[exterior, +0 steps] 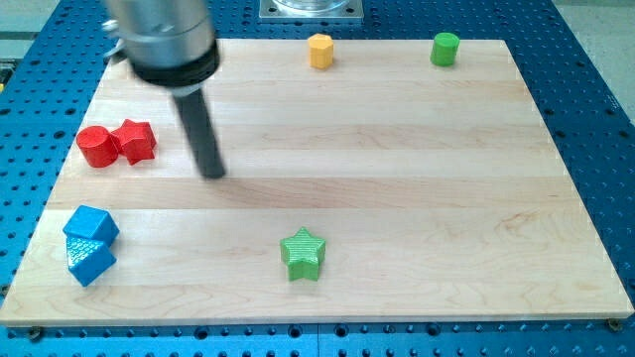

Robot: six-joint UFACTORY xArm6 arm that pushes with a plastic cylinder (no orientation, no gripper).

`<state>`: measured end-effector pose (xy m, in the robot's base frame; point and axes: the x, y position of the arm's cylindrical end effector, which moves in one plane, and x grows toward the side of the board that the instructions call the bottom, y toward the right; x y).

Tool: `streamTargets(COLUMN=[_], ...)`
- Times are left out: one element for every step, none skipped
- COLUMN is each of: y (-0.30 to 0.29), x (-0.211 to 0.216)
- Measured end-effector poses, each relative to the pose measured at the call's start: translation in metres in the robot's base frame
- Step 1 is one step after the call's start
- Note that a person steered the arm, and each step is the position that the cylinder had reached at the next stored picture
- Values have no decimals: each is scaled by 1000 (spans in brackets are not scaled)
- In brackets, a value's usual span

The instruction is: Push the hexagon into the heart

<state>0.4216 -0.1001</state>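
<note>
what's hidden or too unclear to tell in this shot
- Camera view: the arm's blurred body covers the board's top-left corner; anything there is hidden.
- The red blocks touch; which one is the heart is unclear.
- The blue blocks overlap, so their shapes are unclear.
- My tip is motion-blurred, right of the red pair.

Red blocks point(117, 144), blue blocks point(89, 243), green star point(302, 254), orange hexagon point(319, 50).

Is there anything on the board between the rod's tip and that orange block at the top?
No. In the camera view, only bare wood lies between my tip and the orange block.
</note>
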Motion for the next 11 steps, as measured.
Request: streamTargets(y=[68, 150, 175, 118, 28, 83, 104, 32, 59, 42, -21], x=[-74, -122, -186, -218, -214, -224, -204, -194, -143, -126, -150])
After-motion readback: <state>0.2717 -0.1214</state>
